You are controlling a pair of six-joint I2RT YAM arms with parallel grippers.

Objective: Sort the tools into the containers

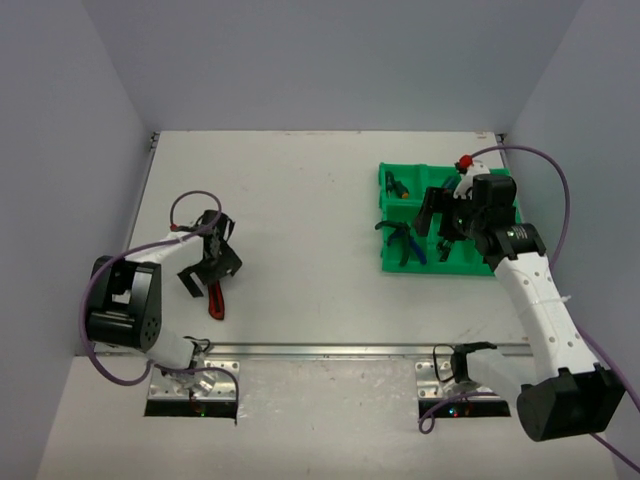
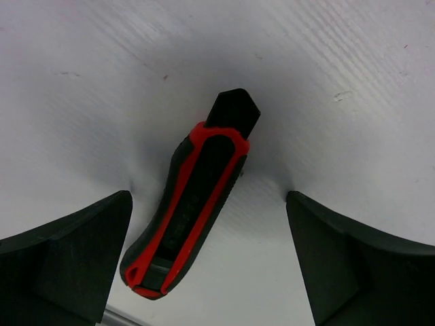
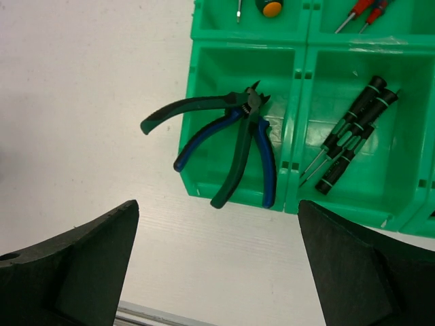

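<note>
Evidently lies flat near the left edge of the counter [image 1: 320, 210]: red-and-black-handled tool [image 2: 187, 210], straddled by the left claw [image 2: 207, 200], wide open, empty. Looks light, stiff, rubber-gripped; best pinched mid-handle. Leaves the right claw [image 3: 217, 204] gaping empty over the green tray [image 3: 297, 102].

White tbl [image 1: 300, 200], metal rail [image 1: 330, 349] at near edge; 3 pale-grey walls [image 1: 330, 60].

Bright, even overhead light
Soft shadow rings the red-handled tool [image 2: 190, 204] on the white surface [image 2: 353, 81]; near fingers [image 2: 68, 265] loom dark, slightly blurred.
</note>
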